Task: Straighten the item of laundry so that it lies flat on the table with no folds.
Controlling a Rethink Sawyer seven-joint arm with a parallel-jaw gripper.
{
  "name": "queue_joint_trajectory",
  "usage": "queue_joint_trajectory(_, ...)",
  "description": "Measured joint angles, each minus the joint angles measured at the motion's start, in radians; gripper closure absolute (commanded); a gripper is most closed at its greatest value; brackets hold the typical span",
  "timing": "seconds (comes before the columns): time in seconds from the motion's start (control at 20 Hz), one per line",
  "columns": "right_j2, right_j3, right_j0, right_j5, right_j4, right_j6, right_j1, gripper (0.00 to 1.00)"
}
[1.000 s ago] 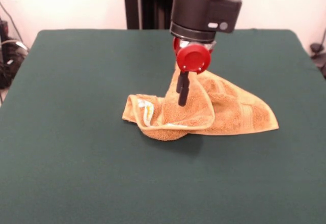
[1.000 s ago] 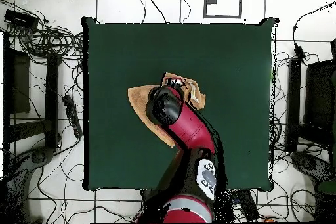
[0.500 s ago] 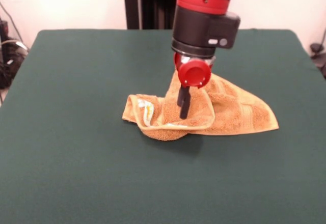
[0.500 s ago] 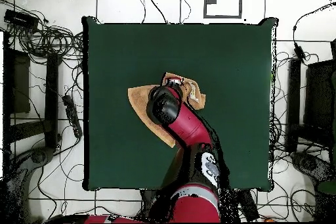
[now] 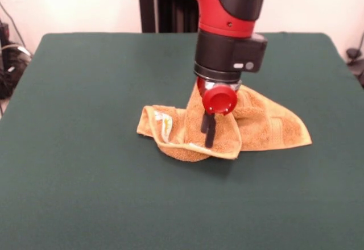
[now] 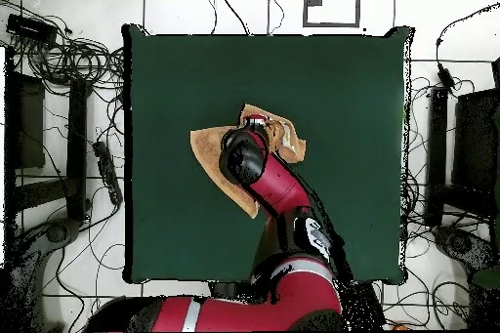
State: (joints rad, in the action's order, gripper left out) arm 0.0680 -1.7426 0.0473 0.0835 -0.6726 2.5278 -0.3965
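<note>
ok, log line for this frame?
stage: grasp approach | gripper: down on folded flap, state unclear | towel: crumpled, folded over | table: towel near centre

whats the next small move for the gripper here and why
Probably pinch the folded-over flap and draw it outward. The gripper sits down on the towel, which lies bunched with its edge doubled over on the table, so it is not yet flat.

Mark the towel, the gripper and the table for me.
towel [image 5: 273,129], front view, flat part at the picture's right.
gripper [image 5: 209,136], front view, between its dark fingertips, low against the towel.
table [image 6: 332,85], overhead view, bare green top.
</note>
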Motion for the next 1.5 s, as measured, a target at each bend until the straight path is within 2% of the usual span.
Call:
queue_joint_trajectory(0.6, -0.036, 0.001, 0.023, 0.057, 0.04, 0.0, 0.005, 0.0)
queue_joint_trajectory(0.65, -0.038, 0.006, 0.029, 0.057, 0.06, 0.0, 0.01, 1.0)
queue_joint_trajectory(1.5, -0.012, 0.037, -0.022, 0.119, 0.051, 0.0, 0.06, 1.0)
